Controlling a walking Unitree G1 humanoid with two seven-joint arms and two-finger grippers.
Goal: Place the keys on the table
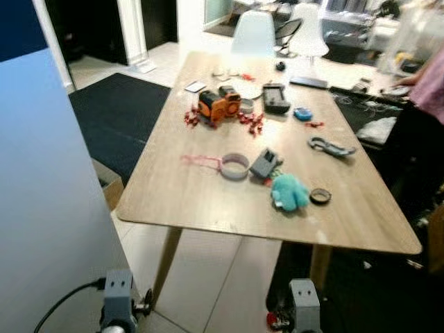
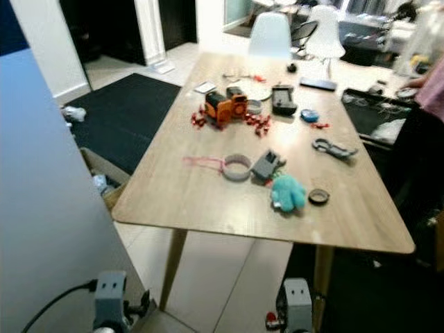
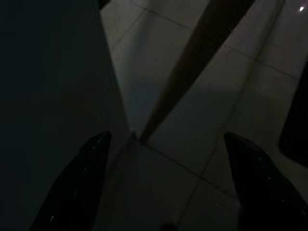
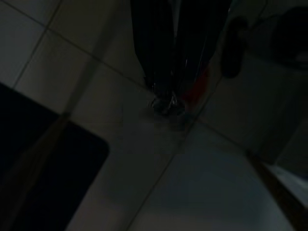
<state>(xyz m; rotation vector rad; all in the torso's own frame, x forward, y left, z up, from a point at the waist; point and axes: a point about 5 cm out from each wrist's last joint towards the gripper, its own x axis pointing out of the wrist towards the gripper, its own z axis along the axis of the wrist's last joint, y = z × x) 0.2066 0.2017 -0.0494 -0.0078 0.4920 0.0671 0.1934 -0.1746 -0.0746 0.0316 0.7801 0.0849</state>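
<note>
Right gripper [image 4: 166,91]: hangs low below the near edge of the desk, fingers pressed together on the keys [image 4: 168,103]. A metal ring and a red tag dangle at the fingertips above the tiled floor [image 4: 144,159]. From the head views the same red bit shows beside the right wrist, so the keys are off the desk, held well above the floor.

Left gripper [image 3: 168,192]: hangs idle over the floor tiles, its two black fingers spread wide with nothing between them. A desk leg crosses the dim view behind.

Desk [image 1: 187,194]: long, pale wood, rounded corners, running away from the robot.

Items on the desk, nearest first:
- teal plush toy [image 1: 288,192], near the front right
- small dark round lid [image 1: 320,196], just beside the plush
- grey box-like piece [image 1: 263,164], just behind the plush
- grey ring [image 1: 234,166] with a pink cord trailing to the left
- grey carabiner-like clip [image 1: 331,146], towards the right edge
- orange and black toy robot [image 1: 218,104], mid-desk, with small red pieces scattered around it
- black controller-like device [image 1: 276,98], beside the toy
- small blue object [image 1: 302,114], just right of the device

Surroundings: two white chairs [image 1: 253,33] at the far end; dark rug [image 1: 118,114] on the floor left of the desk; pale blue panel [image 1: 48,194] close at the left; a person in a pink sleeve [image 1: 430,83] at the right edge.
</note>
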